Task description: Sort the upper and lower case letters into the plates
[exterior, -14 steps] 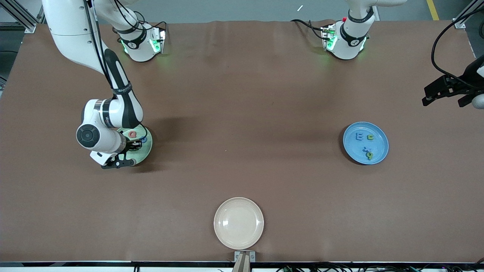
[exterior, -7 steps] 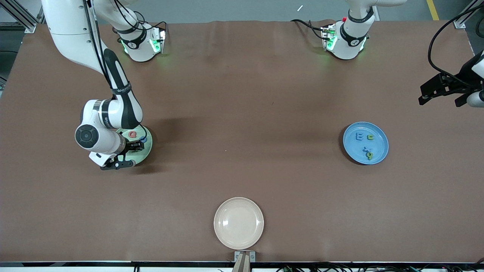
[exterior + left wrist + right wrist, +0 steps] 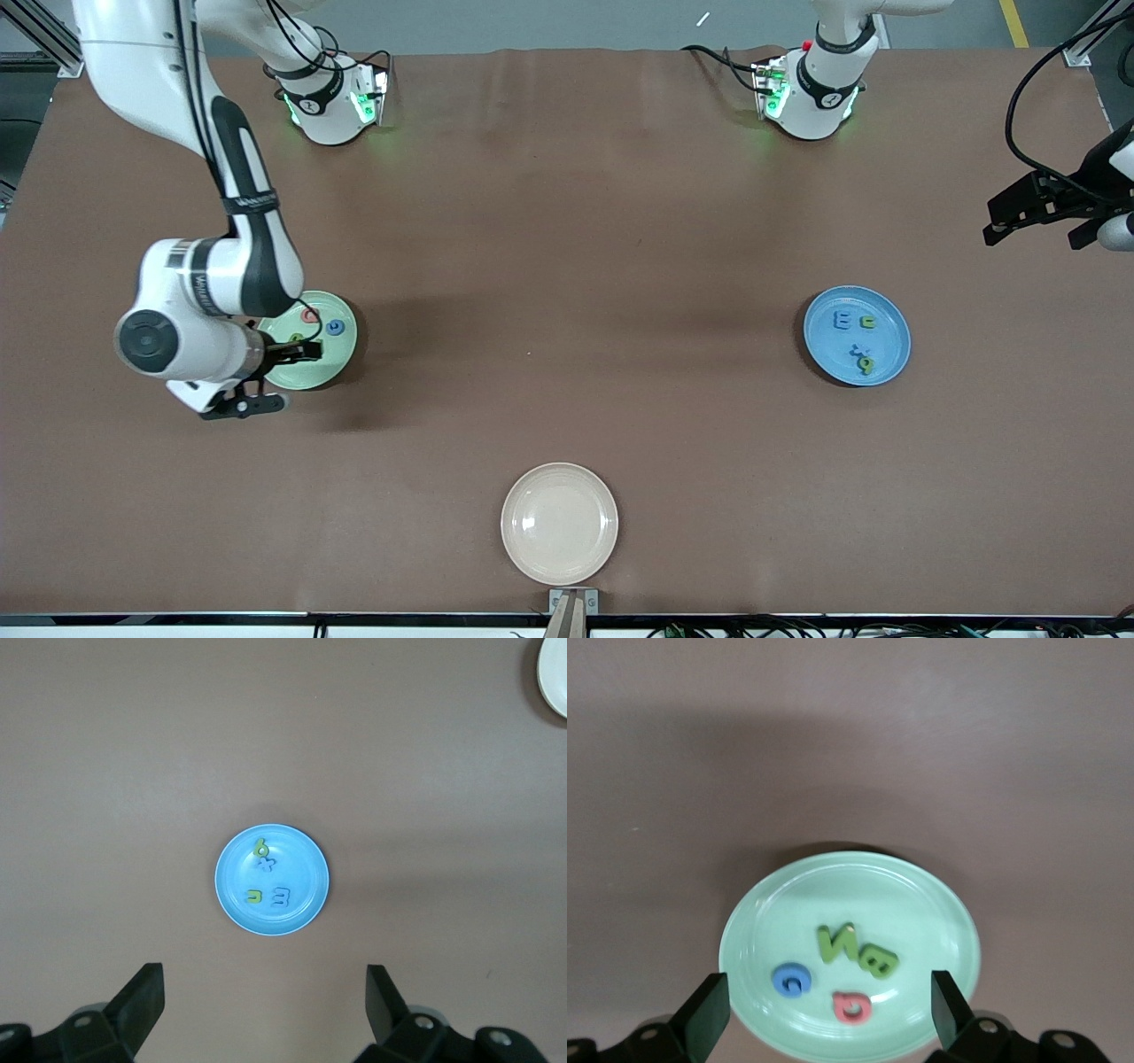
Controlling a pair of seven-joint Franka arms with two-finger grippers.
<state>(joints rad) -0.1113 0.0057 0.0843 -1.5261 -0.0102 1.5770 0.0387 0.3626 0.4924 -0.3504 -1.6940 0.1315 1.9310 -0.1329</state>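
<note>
Now wide open and empty, the right gripper point(image 3: 297, 350) hangs over the mint plate point(image 3: 939, 912) holding four letters point(image 3: 855, 957), best lifting straight up; the left gripper point(image 3: 266, 992), open, waits above the blue plate point(image 3: 301, 859).

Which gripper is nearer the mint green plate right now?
Right. The right gripper hangs over the mint green plate, jaws open and empty. The left gripper waits at the left arm's end of the table, past the blue plate.

cream plate point(image 3: 559, 523) near front camera, brown table point(image 3: 567, 266)
</note>
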